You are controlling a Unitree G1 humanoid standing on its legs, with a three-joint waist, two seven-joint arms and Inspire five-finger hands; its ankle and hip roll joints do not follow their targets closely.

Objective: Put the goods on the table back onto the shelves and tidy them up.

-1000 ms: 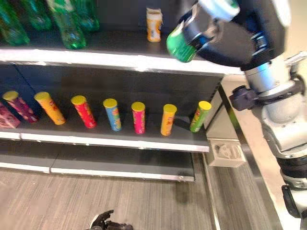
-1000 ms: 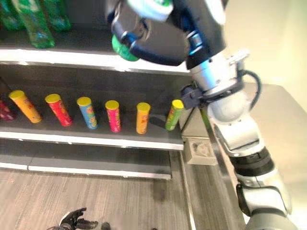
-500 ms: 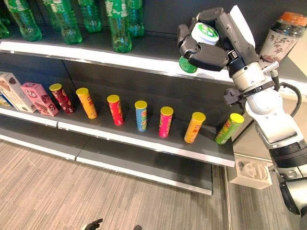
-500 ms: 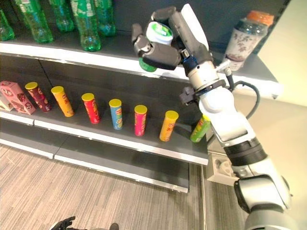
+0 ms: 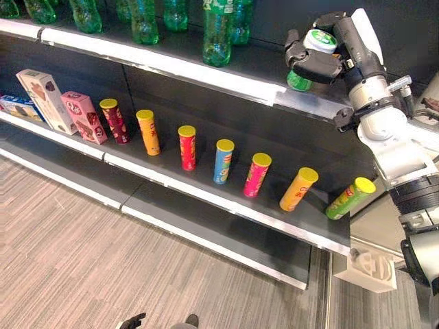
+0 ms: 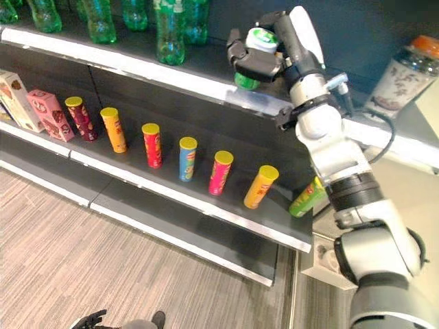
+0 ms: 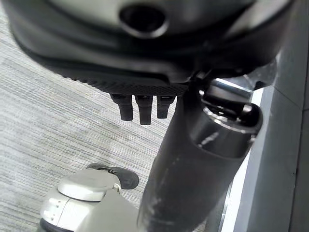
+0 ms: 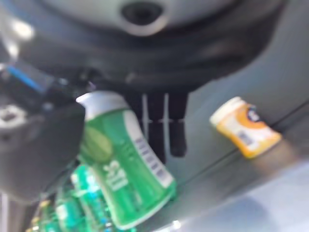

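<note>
Grey wood-grain flooring [image 5: 103, 233] runs below a dark metal shelving unit [image 5: 206, 199] with pale front edges. Top shelf [image 5: 206, 68]: a row of tall green plastic bottles [image 5: 218, 31] toward the left. Right hand [image 5: 322, 58] is raised at the right part of this top shelf, fingers and thumb clenched around a small green container with a white cap [image 8: 123, 159]. Container is tilted, its lower end just above the shelf's front edge; contact with the shelf cannot be determined. A small orange container with a pale lid [image 8: 244, 126] stands on the same shelf, near but apart from the held one. At far right, a patterned bottle with an orange cap [image 6: 405, 68] stands on the pale surface beyond the arm.

Middle shelf: a line of slim tube cans with yellow lids [image 5: 223, 161], leaning, in red, orange, blue, pink and green; pink and white boxes [image 5: 65, 106] at the left end.

Left hand [image 7: 140, 104] hangs low over the floor, fingers relaxed, grasping nothing.
</note>
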